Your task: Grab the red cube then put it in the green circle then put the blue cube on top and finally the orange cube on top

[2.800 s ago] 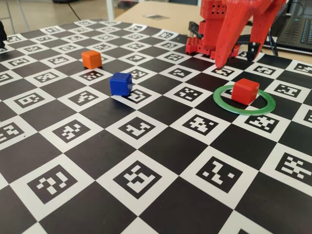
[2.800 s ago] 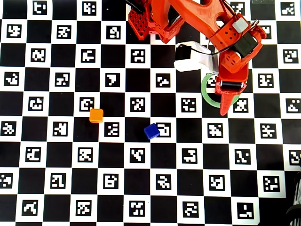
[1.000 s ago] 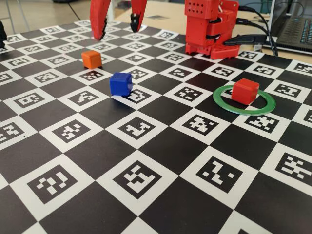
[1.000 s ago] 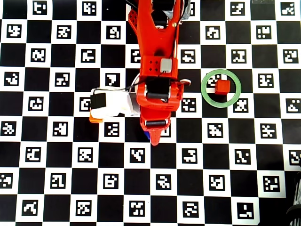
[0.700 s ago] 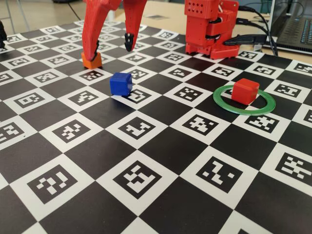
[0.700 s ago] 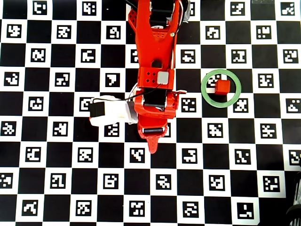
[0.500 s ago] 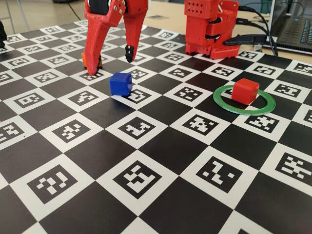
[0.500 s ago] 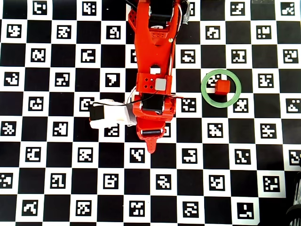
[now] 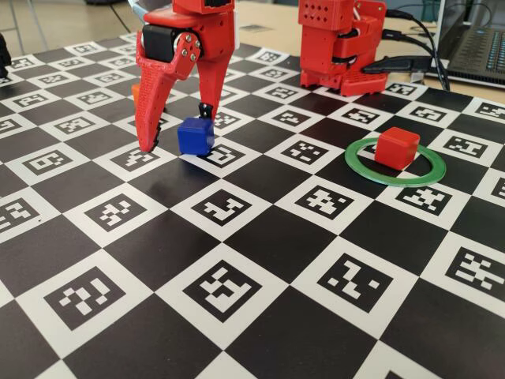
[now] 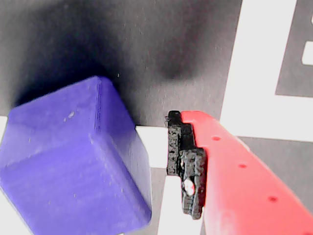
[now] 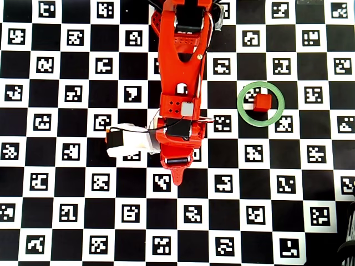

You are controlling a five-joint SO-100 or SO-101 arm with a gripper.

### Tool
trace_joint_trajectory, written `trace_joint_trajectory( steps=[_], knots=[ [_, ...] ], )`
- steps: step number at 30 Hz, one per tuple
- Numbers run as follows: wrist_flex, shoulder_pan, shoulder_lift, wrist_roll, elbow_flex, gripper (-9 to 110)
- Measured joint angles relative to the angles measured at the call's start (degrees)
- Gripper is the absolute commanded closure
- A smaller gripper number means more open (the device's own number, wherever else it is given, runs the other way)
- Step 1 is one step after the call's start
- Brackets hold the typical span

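Fixed view, gripper spread, seemingly straddling blue cube

Blue cube: smooth plastic, faint sheen. Red cube: glossy plastic. Green ring: shiny plastic. Gripper: matt red plastic, rough black pad. Checkered mat: matt print.

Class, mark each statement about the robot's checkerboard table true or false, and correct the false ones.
1. The red cube sits inside the green ring. True.
2. The blue cube is stacked on the red cube. False: it rests on the board, between the open gripper's fingers.
3. The gripper is shut on the blue cube. False: its jaws stand apart.
4. In the fixed view, the gripper partly hides the orange cube. True.
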Motion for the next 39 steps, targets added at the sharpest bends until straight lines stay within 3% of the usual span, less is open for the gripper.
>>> trace_joint_trajectory(
  steps=[15, 39],
  knots=[
    [-0.1, -0.4, -0.2, -1.8, 0.0, 55],
    [-2.4, -1.1, -0.2, -19.2, 0.0, 55]
  ],
)
